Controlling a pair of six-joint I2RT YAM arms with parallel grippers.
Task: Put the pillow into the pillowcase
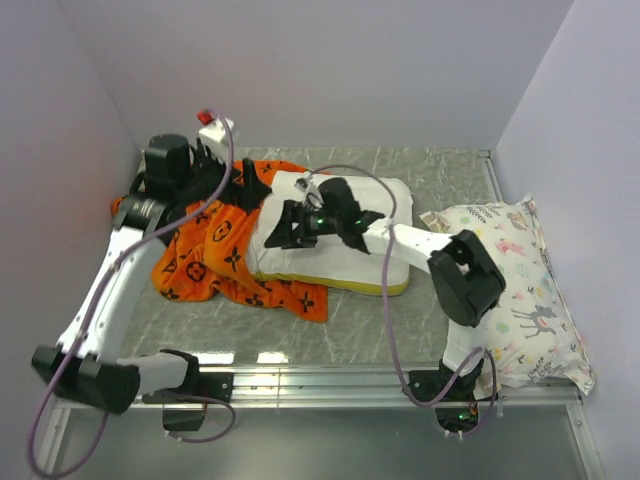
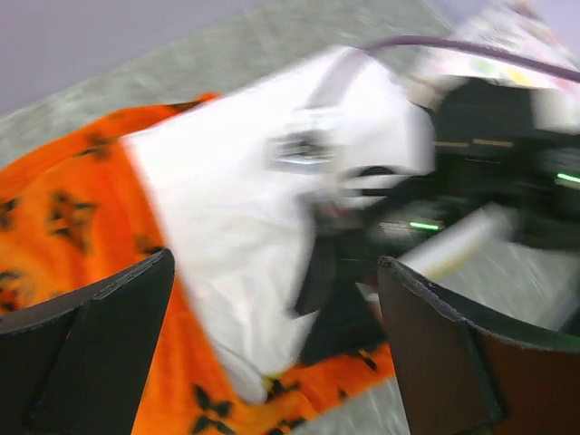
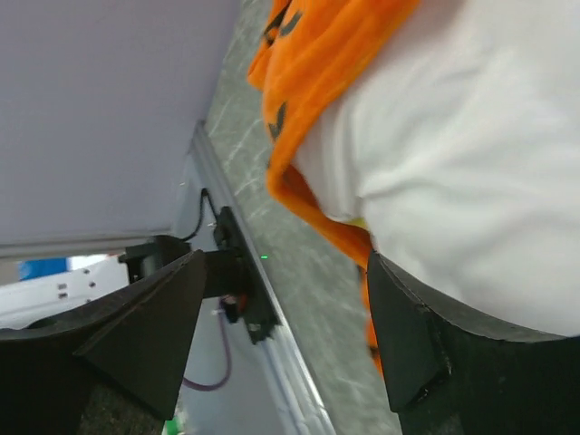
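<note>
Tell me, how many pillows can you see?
2. The plain white pillow lies in the middle, partly on the orange pillowcase. The printed pillow lies at the far right. No other pillow shows.

1. The left arm rises from its base at the left of the near edge of the bench. It reaches left to a dark elbow at the near-left corner, and its forearm slants up toward the far side.
2. Its wrist turns rightward toward the middle of the bench. The left fingers stand wide apart, in a blurred wrist view.
3. The right arm climbs from its base at the right of the near edge and bends at a dark elbow. Its white forearm reaches left toward the bench's middle.
4. The right fingers are spread wide as well, pointing leftward.
</note>
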